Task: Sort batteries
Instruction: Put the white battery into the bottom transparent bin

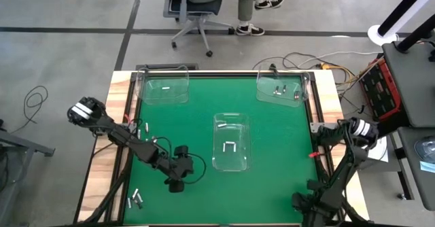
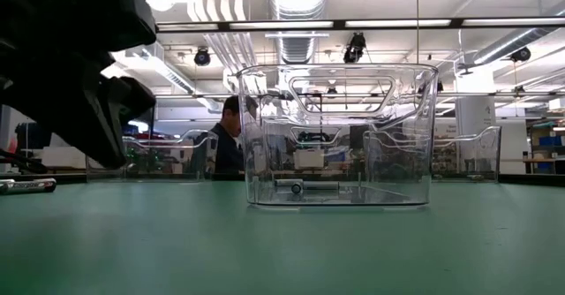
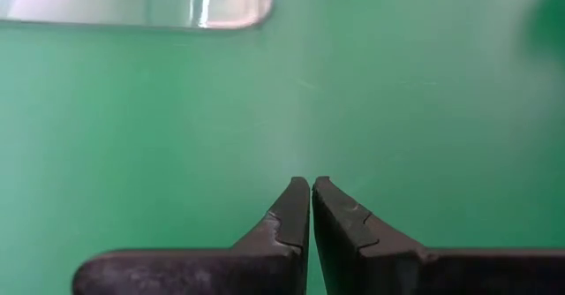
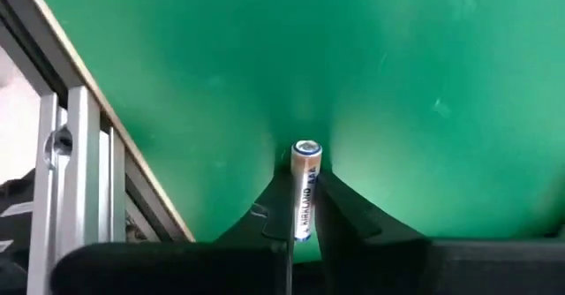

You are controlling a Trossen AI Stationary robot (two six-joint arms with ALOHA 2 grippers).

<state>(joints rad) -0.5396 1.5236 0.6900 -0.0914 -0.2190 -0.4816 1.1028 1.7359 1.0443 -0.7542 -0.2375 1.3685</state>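
Right gripper [image 4: 305,229] is closed on one battery [image 4: 305,189], pinched across its body, so the labelled length lies between the fingers and only the front end shows at the fingertips. Its long axis runs along the fingers, capped end pointing away from the wrist toward the green mat [image 4: 424,74]; whether that cap touches the mat cannot be told. A grip of this kind probably leaves the free end clear to go first into a bin. In the high view the right arm sits at the table's near right corner, beside the rail [image 4: 79,154]. Left gripper [image 3: 311,208] has its fingers pressed together with nothing between them, low over bare mat in the near-left quarter, short of the centre bin [image 1: 231,141]. Remaining batteries: a loose group [image 1: 136,199] at the near left edge and another few [image 1: 143,129] by the left rail, both outside any bin. Already binned: about four in the centre bin, one toward the far end and the others clustered near the middle; one in the far-left bin [image 1: 163,85], lying crosswise; several in the far-right bin [image 1: 280,88]. Three bins suggest one per size. Judgement: sorting is partly done, and the left arm looks placed to reach the loose group next.
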